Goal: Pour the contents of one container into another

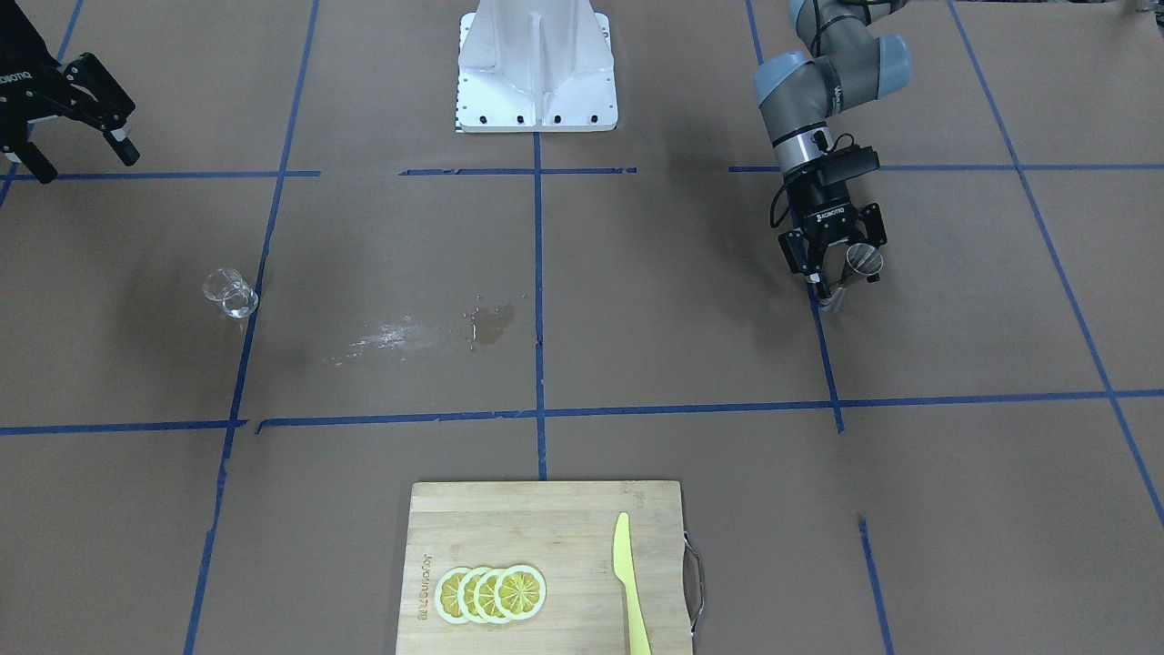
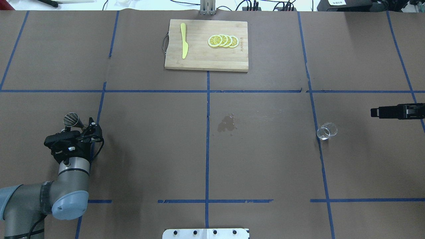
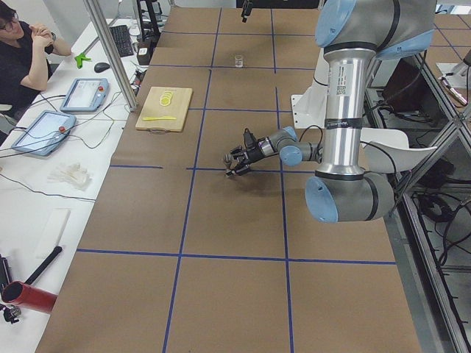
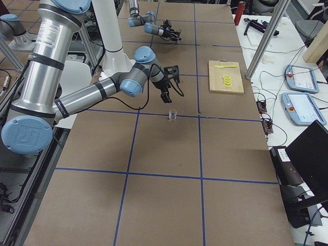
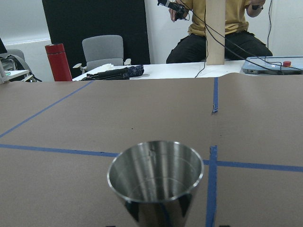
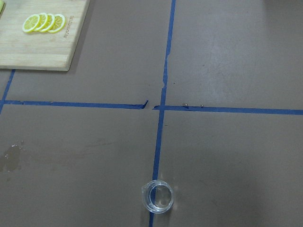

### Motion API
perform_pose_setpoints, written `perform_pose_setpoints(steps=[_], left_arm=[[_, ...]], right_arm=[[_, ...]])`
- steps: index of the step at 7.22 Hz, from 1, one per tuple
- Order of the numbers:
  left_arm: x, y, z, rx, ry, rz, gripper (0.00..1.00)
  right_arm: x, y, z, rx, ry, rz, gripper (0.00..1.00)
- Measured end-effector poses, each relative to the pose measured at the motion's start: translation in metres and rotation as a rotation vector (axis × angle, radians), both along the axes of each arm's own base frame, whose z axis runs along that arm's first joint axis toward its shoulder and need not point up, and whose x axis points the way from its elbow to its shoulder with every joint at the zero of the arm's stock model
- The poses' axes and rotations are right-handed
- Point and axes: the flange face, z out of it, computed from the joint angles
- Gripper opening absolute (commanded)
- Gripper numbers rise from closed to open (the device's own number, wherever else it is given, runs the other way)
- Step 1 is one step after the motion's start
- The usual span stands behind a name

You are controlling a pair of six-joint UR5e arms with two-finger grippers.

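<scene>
The clear glass cup [image 1: 232,293] stands upright on a blue tape line, also seen as the cup [image 2: 327,131] in the overhead view and the cup [image 6: 158,196] at the bottom of the right wrist view. My right gripper [image 1: 86,159] hangs open above and behind it, well apart from it and holding nothing. The steel jigger [image 1: 859,264] is on the other side of the table, with my left gripper [image 1: 846,282] closing around its waist. In the left wrist view the jigger [image 5: 155,182] is upright with its open mouth up. Whether its base touches the table I cannot tell.
A wet stain [image 1: 491,326] marks the paper near the table's middle. A wooden cutting board [image 1: 473,518] with lemon slices [image 1: 491,593] and a yellow knife [image 1: 629,587] lies at the far edge. The robot's white base [image 1: 536,68] stands between the arms.
</scene>
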Motion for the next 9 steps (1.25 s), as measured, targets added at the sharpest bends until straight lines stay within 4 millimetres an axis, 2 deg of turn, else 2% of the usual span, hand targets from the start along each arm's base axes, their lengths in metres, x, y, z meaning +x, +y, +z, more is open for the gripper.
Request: perform_pose_setpoints(steps=[3, 6, 7, 9], left_arm=[[0.002, -0.002, 0.002, -0.001, -0.002, -0.004, 0.02], [0.000, -0.004, -0.002, 0.002, 0.011, -0.008, 0.00], [-0.006, -0.008, -0.018, 0.011, 0.036, -0.008, 0.00], [-0.028, -0.026, -0.079, 0.061, 0.095, 0.004, 0.00]], right_arm=[[-0.001, 0.000, 0.000, 0.000, 0.000, -0.003, 1.00], [-0.002, 0.001, 0.000, 0.000, 0.000, -0.004, 0.99], [-0.002, 0.001, 0.000, 0.000, 0.000, -0.004, 0.99], [-0.006, 0.003, -0.001, 0.022, 0.012, 0.011, 1.00]])
